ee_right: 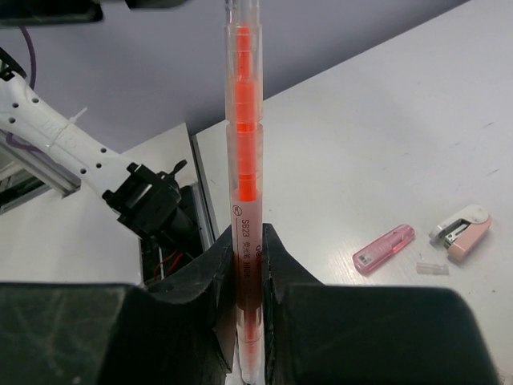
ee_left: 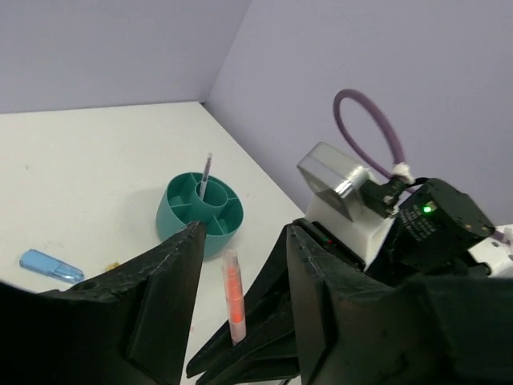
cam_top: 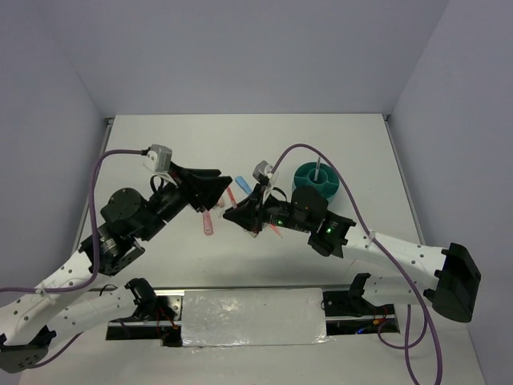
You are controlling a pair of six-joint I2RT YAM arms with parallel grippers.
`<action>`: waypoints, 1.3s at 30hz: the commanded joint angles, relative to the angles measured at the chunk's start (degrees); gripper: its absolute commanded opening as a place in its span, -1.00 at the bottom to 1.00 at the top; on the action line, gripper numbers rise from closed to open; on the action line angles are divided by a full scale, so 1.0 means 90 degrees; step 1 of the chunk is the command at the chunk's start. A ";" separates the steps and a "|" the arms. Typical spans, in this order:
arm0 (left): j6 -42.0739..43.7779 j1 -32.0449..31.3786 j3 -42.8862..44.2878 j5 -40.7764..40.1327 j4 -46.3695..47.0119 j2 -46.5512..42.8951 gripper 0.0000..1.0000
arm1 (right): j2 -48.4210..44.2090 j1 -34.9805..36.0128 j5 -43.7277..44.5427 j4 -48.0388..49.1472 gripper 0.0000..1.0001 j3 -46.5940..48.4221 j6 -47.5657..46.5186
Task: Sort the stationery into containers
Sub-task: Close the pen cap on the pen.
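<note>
Reach from 7 o'clock toward mid-desk for the left arm (cam_top: pixel 120 216), elbow folded, wrist pointing to 3 o'clock. Left fingers (ee_left: pixel 160 297) released and spread wide, flanking the orange-red pen (ee_right: pixel 244 160) without touching it. Just right of them, right fingers (ee_right: pixel 192 321) clenched low on that pen's barrel, holding it upright over the middle of the desk (cam_top: pixel 240 144). Right arm (cam_top: pixel 401 253) stretched in from 4 o'clock, wrist turned to 9 o'clock.

Pen's lower end cut off at 6 o'clock in the right wrist view, its upper end at 12 o'clock. From above, mostly masked by the two wrists. Blue oblong piece (ee_left: pixel 50 265) flat on the desk, at 9 o'clock of the cup in the left wrist view. Pink oblong piece (ee_right: pixel 385 249) also flat, just beside a small pink-and-white item (ee_right: pixel 461 233) and a tiny pale block (ee_right: pixel 433 267), both too small to identify.

Teal organiser cup (cam_top: pixel 317 180) at 2 o'clock of the right wrist, one thin grey pen (cam_top: pixel 319 170) standing in its centre compartment. Open room toward 12 o'clock up to the desk's back edge, and toward 9 o'clock. Walls close along both side edges. Little room between the two wrists.
</note>
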 commanded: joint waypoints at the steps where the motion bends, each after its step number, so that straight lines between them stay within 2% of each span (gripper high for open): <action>1: 0.0049 -0.0018 0.0191 -0.0158 -0.0051 0.0097 0.12 | 0.0002 0.0067 0.0068 0.0067 -1.00 0.0396 -0.0121; 6: 0.0000 -0.0008 0.0162 -0.0148 -0.0100 0.0205 0.11 | 0.0012 0.0067 0.0029 -0.0001 -1.00 0.0494 -0.0150; 7: -0.0010 -0.0008 0.0152 -0.0119 -0.0081 0.0214 0.05 | 0.0002 0.0057 0.0019 -0.0011 -1.00 0.0503 -0.0150; 8: -0.0020 -0.0008 0.0133 -0.0070 -0.0061 0.0224 -0.38 | 0.0012 0.0076 0.0019 -0.0021 -1.00 0.0523 -0.0150; 9: -0.0049 -0.0008 0.0133 -0.0051 -0.0071 0.0234 -0.54 | 0.0012 0.0067 0.0029 -0.0021 -1.00 0.0533 -0.0150; 10: -0.0068 -0.0008 0.0133 -0.0041 -0.0071 0.0243 -0.64 | 0.0012 0.0067 0.0029 -0.0011 -1.00 0.0542 -0.0141; 11: -0.0088 -0.0018 0.0123 -0.0012 -0.0071 0.0253 -0.83 | 0.0022 0.0067 0.0029 -0.0002 -1.00 0.0552 -0.0150; 14: -0.0185 -0.0008 0.0006 0.0145 -0.0022 0.0311 -1.00 | 0.0051 0.0067 0.0068 0.0037 -1.00 0.0669 -0.0170; 19: -0.0615 -0.0018 -0.0481 0.0612 0.0211 0.0390 -1.00 | 0.0187 0.0047 0.0390 -0.0020 -1.00 0.1332 -0.0335; 26: -0.1171 -0.0271 -0.1720 0.1140 0.0874 0.0244 -1.00 | 0.0997 -0.0343 0.0390 -0.1241 -1.00 0.4190 -0.0570; 29: -0.1153 -0.0662 -0.2034 0.0937 0.0799 0.0107 -1.00 | 0.1028 -0.0392 0.0391 -0.1398 -1.00 0.4565 -0.0580; 33: -0.0618 -0.0692 -0.1539 0.0604 0.0194 -0.0147 -1.00 | 0.0998 -0.0363 -0.0029 -0.1184 -1.00 0.3553 -0.0765; 34: -0.0180 -0.0692 -0.0996 0.0652 0.0038 -0.0089 -1.00 | 0.1085 -0.0363 -0.0165 -0.1106 -1.00 0.2999 -0.0765; 36: 0.0281 -0.0682 -0.0330 0.1071 -0.0430 0.0164 -1.00 | 0.1251 -0.0363 -0.0622 -0.0795 -1.00 0.2556 -0.0639; 37: 0.0679 -0.0682 0.0273 0.1305 -0.0500 0.0523 -1.00 | 0.1436 -0.0344 -0.0722 -0.0686 -1.00 0.2264 -0.0455; 39: 0.0917 -0.0692 0.0736 0.2086 -0.0413 0.1002 -1.00 | 0.1593 -0.0276 -0.0829 -0.0268 -1.00 0.2047 -0.0152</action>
